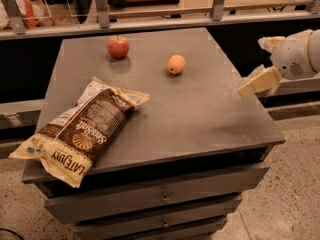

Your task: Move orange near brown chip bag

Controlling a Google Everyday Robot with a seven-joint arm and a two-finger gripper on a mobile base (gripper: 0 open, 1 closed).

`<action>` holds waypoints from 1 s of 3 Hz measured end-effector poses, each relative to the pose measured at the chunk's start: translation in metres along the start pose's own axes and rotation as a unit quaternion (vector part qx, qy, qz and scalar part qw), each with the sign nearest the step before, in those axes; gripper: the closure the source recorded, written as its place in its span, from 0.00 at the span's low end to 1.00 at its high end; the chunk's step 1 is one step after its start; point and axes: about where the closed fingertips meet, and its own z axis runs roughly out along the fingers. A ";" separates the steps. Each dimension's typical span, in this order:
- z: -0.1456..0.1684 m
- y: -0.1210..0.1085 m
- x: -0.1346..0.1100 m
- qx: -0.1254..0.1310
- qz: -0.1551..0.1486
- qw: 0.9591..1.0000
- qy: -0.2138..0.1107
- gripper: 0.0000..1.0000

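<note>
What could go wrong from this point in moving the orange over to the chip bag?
1. The small round smooth orange fruit could roll if nudged off-centre; the tool reaches in over the grey table edge, well above the top.
2. The red apple with a stem sits close by; it could be mistaken for the target.
3. The large crinkled brown chip bag overhangs a near corner; a push might tip it off.

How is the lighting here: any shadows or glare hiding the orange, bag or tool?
Camera view: dim, warm light. The orange and apple cast short, soft shadows toward the camera on the table. The bag shows little glare and its lettering is legible. The tool, open at the table's right edge, is well lit and unobscured.
</note>
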 end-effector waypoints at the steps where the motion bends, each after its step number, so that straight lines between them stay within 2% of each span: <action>1: 0.036 -0.009 -0.011 -0.030 -0.003 0.999 -0.044 0.00; 2: 0.036 -0.009 -0.011 -0.030 -0.003 0.999 -0.044 0.00; 3: 0.045 -0.010 -0.012 -0.010 0.014 0.999 -0.041 0.00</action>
